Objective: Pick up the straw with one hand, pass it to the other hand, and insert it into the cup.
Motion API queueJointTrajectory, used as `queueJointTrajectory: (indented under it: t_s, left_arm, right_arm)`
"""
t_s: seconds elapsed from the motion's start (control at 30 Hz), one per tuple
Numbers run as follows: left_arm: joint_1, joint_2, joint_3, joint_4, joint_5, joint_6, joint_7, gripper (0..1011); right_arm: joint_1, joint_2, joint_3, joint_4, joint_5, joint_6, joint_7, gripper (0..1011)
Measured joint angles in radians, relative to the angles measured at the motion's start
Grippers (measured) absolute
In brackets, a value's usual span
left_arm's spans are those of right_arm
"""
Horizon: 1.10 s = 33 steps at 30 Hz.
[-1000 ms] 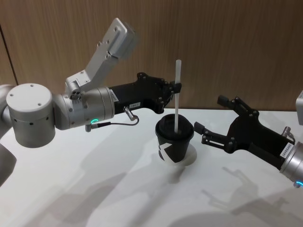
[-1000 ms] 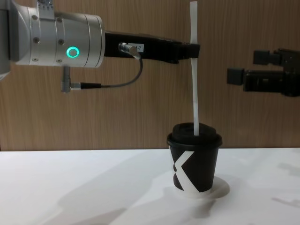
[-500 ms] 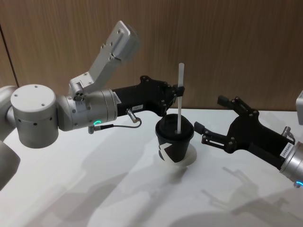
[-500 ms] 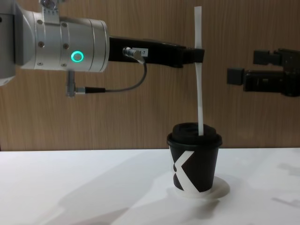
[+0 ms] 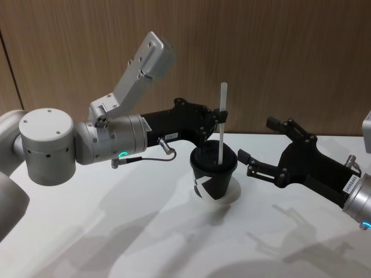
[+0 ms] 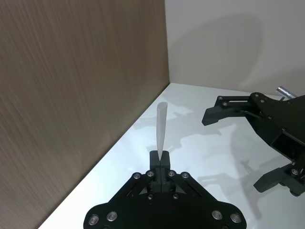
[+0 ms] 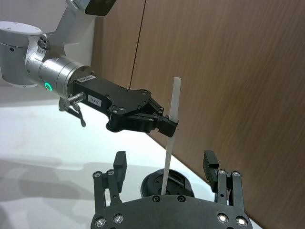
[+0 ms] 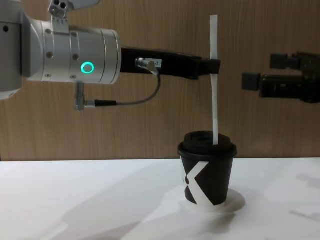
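Left gripper [image 8: 214, 66] is clamped on the straw [image 8: 214, 95] near its upper part — straw upright, lower end at the lid of the cup [image 8: 207, 172]. Cup stands mid-table [image 5: 87, 231] on a white coaster [image 8: 237, 201]. Right gripper [image 5: 250, 163] hangs beside the cup — fingers spread, holding nothing.

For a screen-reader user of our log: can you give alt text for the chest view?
The left gripper holds the straw upright, its lower end at the lid of the cup on the table. The right gripper hovers to the right.
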<state>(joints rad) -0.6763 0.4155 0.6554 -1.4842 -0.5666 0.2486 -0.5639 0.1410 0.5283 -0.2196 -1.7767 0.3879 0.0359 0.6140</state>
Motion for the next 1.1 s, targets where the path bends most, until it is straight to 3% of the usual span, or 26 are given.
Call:
queueJointTrajectory:
  t_s: [0.13,0.43,0.57,1.1]
  left_arm:
    - [0.003,-0.001,0.001,0.001,0.003,0.001,0.006,23]
    - [0.006,-0.003,0.002,0.001,0.007,0.002,0.013,261]
    - [0.007,-0.004,0.002,0.001,0.009,0.002,0.014,424]
    - [0.023,-0.006,-0.007,-0.002,0.010,-0.008,0.024,899]
  right_arm:
    - [0.000,0.000,0.000,0.000,0.000,0.000,0.000,1001]
    - [0.000,0.000,0.000,0.000,0.000,0.000,0.000,1001]
    - [0.000,0.000,0.000,0.000,0.000,0.000,0.000,1001]
    - [0.006,-0.005,0.003,-0.002,0.007,0.005,-0.010,1001]
